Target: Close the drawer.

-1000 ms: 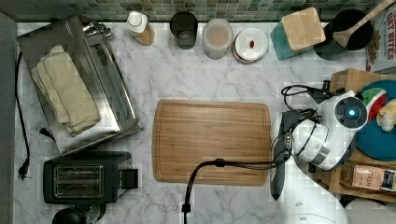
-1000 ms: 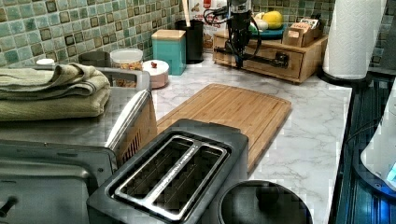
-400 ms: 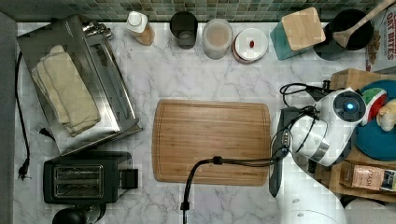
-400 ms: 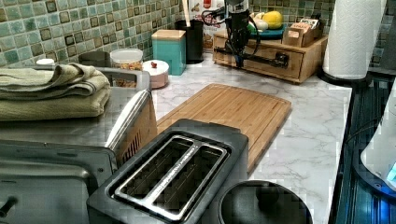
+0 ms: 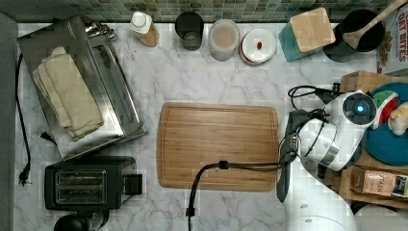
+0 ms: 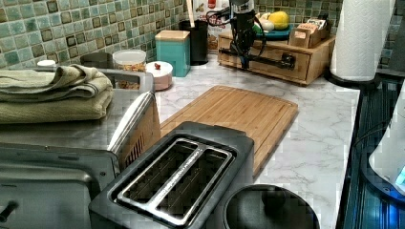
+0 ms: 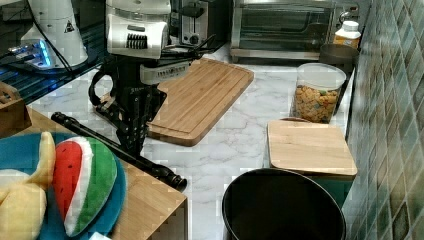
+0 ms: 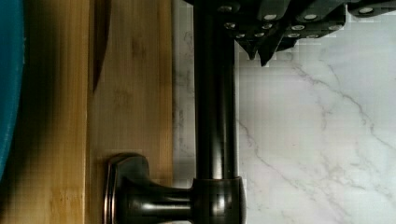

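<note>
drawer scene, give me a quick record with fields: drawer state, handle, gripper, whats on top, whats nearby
drawer state: drawer front sits about flush with its wooden box in the left view, so it looks closed or nearly so
handle: dark bar handle runs along the drawer front
gripper: gripper is at the handle; grip cannot be told
on top: blue plate with a watermelon slice
nearby: cutting board on the marble counter, toaster, paper towel roll

White-grey marbled counter point(image 5: 202, 72), light-brown cutting board point(image 5: 219, 144), teal canister point(image 6: 174, 52), blue plate point(image 7: 30, 145)
</note>
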